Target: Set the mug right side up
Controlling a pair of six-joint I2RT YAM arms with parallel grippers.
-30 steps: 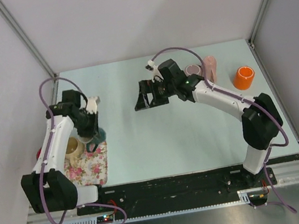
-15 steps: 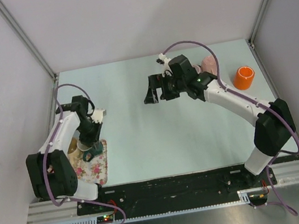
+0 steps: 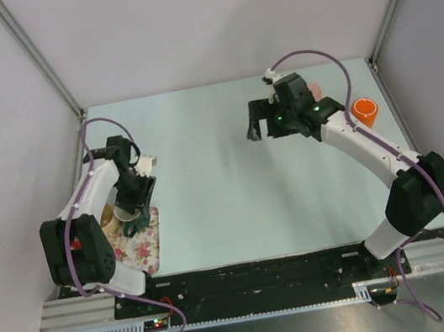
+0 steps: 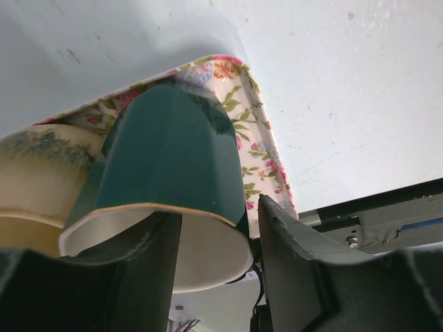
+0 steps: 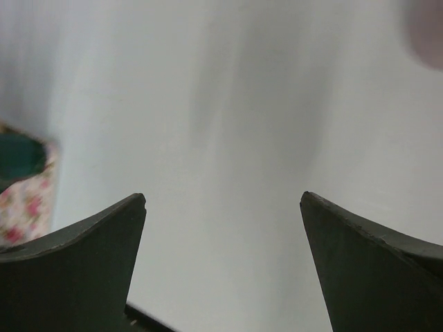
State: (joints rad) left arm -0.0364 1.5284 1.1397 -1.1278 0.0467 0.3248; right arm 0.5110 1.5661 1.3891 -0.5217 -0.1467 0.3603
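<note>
The dark green mug point(image 4: 173, 152) has a white inside and a thin tan rim. My left gripper point(image 4: 216, 211) is opening around its wall, one finger inside the mouth and one outside. The mug's mouth faces the wrist camera and its base points down at the floral tray point(image 4: 259, 145). In the top view my left gripper point(image 3: 132, 205) is over the tray point(image 3: 148, 245), and only a bit of the mug point(image 3: 130, 224) shows beneath it. My right gripper point(image 3: 259, 122) is open and empty above the far middle of the table; its wrist view shows wide-apart fingers point(image 5: 223, 196).
A cream bowl point(image 3: 109, 216) sits on the tray beside the mug, and also shows in the left wrist view point(image 4: 38, 173). An orange cup point(image 3: 363, 112) stands at the far right. A pink cup point(image 3: 316, 89) is mostly hidden behind the right arm.
My left gripper has carried the mug toward the near side, down over the tray beside the bowl. My right arm has swung to the right, toward the far right corner.
</note>
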